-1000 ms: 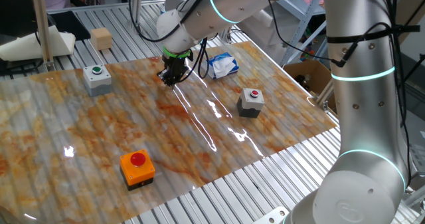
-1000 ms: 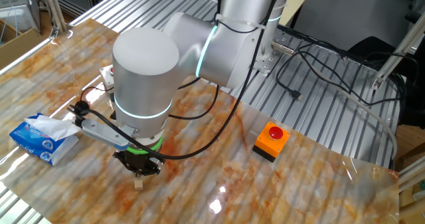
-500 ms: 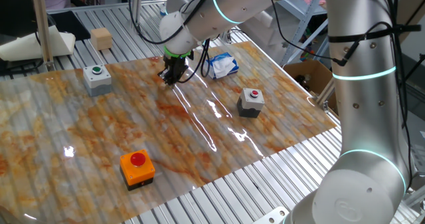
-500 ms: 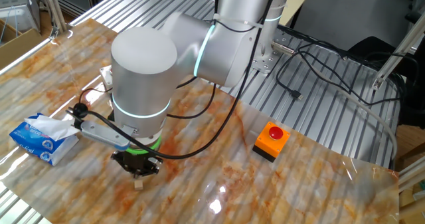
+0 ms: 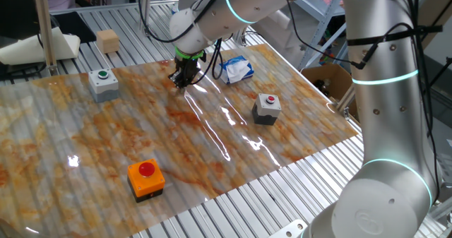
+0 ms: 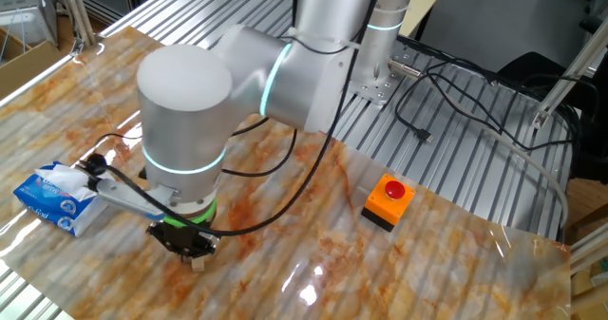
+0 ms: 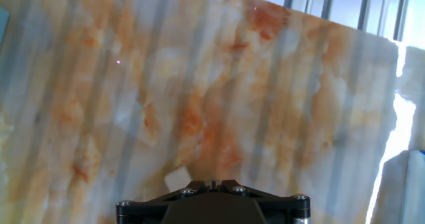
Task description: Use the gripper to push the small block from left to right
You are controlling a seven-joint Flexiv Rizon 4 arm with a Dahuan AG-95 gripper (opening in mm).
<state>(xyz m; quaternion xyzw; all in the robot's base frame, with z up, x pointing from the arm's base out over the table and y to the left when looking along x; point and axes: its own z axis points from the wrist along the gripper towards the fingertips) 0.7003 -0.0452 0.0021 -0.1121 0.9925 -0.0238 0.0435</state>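
The gripper [image 5: 181,82] is a black claw under a green ring, low over the marbled mat at its far middle. Its fingers are closed together with nothing between them. The small block [image 7: 176,179] is a tiny pale tan cube on the mat, right beside the fingertips on their left in the hand view. In the other fixed view the block [image 6: 197,263] peeks out just under the gripper [image 6: 188,253], touching or nearly touching it. In the first fixed view the block is hidden by the claw.
A grey box with a green button [image 5: 104,83] stands left of the gripper. A grey box with a red button [image 5: 267,109] is to the right, an orange button box [image 5: 146,178] near the front. A tissue pack [image 5: 236,68] and a larger tan cube [image 5: 108,40] lie at the back.
The arm and gripper have shifted a little, leftward in the other fixed view and slightly farther back in the first. The small block has hardly moved.
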